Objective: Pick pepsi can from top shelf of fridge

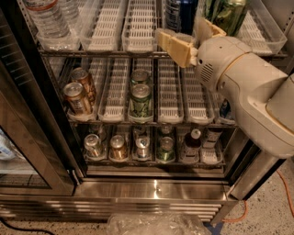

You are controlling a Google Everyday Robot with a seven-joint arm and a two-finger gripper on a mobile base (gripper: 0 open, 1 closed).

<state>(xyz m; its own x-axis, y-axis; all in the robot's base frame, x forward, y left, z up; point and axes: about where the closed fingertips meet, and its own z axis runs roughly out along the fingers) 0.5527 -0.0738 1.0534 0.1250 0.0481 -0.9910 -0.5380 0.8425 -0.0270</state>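
The fridge (156,188) stands open before me. On its top shelf (105,53), lined with white slotted trays, the dark blue pepsi can (177,13) stands at the upper centre, cut off by the frame's top edge. A green-and-black can (229,16) stands to its right. My gripper (190,37) is at the front edge of the top shelf, just below and in front of the pepsi can. Its tan fingers (173,46) are spread apart and hold nothing. The can's lower part is hidden behind them.
Water bottles (46,20) stand on the top shelf at the left. The middle rack holds brown cans (78,94) and green cans (140,98). The bottom rack holds several cans and bottles (142,147). The glass door (27,137) is swung open at the left. A plastic bag (156,225) lies on the floor.
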